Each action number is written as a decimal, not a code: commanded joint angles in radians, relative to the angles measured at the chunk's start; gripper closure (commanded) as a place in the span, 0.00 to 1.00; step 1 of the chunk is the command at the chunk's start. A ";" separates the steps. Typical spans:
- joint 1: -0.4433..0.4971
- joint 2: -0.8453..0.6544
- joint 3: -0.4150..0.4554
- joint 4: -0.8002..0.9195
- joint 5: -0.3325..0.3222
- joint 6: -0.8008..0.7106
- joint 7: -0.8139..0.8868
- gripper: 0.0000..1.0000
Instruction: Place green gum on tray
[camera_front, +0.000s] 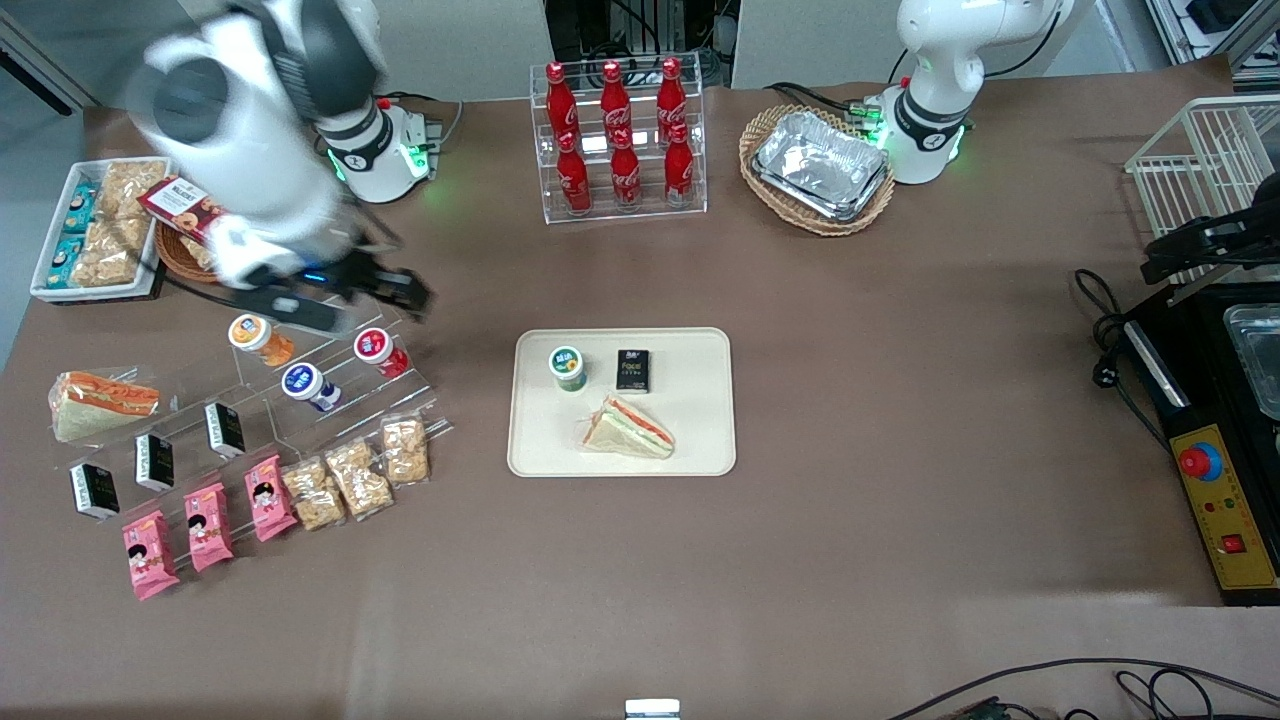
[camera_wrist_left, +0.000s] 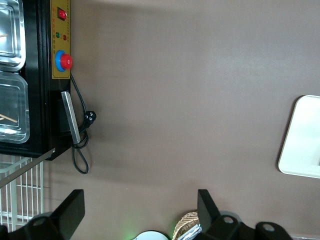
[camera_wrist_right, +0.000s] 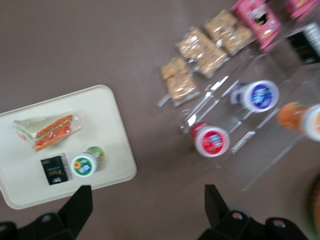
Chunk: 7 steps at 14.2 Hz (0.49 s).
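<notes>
The green gum (camera_front: 567, 367) stands upright on the cream tray (camera_front: 690, 420), near the tray's corner closest to the working arm. The wrist view shows the gum's white lid with its green label (camera_wrist_right: 85, 164) on the tray (camera_wrist_right: 115, 125). My right gripper (camera_front: 395, 290) hangs open and empty above the table, between the tray and the clear bottle rack, over the red-lidded bottle. Its dark fingers (camera_wrist_right: 80, 205) are spread wide with only bare tabletop between them (camera_wrist_right: 147, 210). An edge of the tray (camera_wrist_left: 305, 140) also shows in the left wrist view.
A wrapped sandwich (camera_front: 628, 428) and a black box (camera_front: 633, 370) share the tray. A clear stepped rack holds orange (camera_front: 258, 338), blue (camera_front: 308, 385) and red (camera_front: 378, 350) bottles. Snack packets (camera_front: 355, 475) lie nearer the camera. The cola rack (camera_front: 618, 140) and a basket of foil trays (camera_front: 820, 165) stand farther back.
</notes>
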 joint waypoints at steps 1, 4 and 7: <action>-0.011 -0.073 -0.157 0.036 -0.010 -0.084 -0.224 0.00; -0.105 -0.050 -0.215 0.116 -0.050 -0.133 -0.488 0.00; -0.243 -0.038 -0.215 0.119 -0.050 -0.129 -0.631 0.00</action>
